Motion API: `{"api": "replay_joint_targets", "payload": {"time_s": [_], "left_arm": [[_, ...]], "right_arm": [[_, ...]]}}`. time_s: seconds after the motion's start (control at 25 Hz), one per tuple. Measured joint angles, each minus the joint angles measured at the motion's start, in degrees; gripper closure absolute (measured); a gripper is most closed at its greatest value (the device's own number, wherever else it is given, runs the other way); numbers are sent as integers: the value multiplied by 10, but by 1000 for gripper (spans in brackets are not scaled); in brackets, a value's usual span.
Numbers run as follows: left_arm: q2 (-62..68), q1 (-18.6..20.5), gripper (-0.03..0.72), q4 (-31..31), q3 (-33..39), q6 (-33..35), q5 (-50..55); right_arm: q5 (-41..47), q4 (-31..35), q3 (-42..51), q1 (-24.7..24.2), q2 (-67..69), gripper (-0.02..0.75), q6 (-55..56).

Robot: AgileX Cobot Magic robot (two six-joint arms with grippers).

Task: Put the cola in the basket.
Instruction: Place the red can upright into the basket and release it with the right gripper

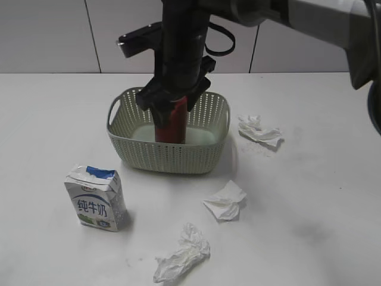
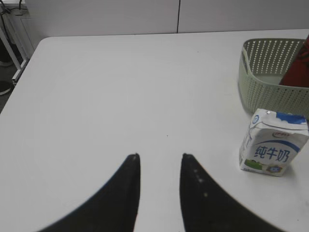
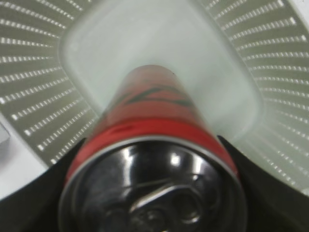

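Cola lowered inside the basket, not yet released

The right gripper (image 1: pixel 172 104) clamps the cola (image 1: pixel 171 122) upright, its base beneath the fingers at or just above the basket (image 1: pixel 172 158) floor; opening while it hangs or tilts could topple it. The left gripper (image 2: pixel 159 169) idles, narrowly parted.

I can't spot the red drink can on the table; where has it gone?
The cola stands upright inside the basket at the back middle of the table, gripped by the right gripper; the milk carton sits in front, to the left.
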Motion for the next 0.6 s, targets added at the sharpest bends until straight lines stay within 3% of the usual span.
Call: {"api": "replay_joint_targets", "payload": {"time_s": [0.36, 0.48, 0.6], "left_arm": [[0, 0, 461, 0, 0, 0, 0], [0, 0, 461, 0, 0, 0, 0], [0, 0, 461, 0, 0, 0, 0]], "right_arm": [[-1, 18, -4, -1, 15, 219, -3], [-1, 25, -7, -1, 15, 115, -3], [-1, 26, -27, -1, 15, 96, -3]]}}
